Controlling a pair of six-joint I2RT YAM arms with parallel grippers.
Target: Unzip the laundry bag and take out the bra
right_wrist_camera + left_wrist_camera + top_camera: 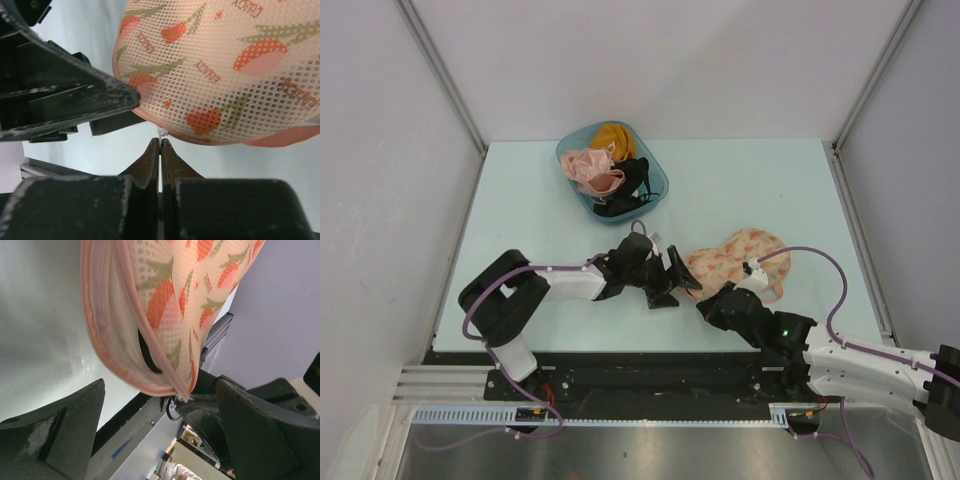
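While the laundry bag (738, 258) is lying on the counter (520, 220) just right of centre, your left gripper (160, 390) is holding its jaws apart around the bag's near-left end, with the pink rim (95, 340) sitting between them. Your right gripper (160, 145) is pressing its jaws together right at the small white zip tab (161, 132) — whether it is actually pinching that tab, you cannot tell.

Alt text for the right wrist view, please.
The right claw, shut, meets a small white zip pull at the pink rim of the tulip-patterned mesh laundry bag. A dark finger of the left arm juts in from the left.
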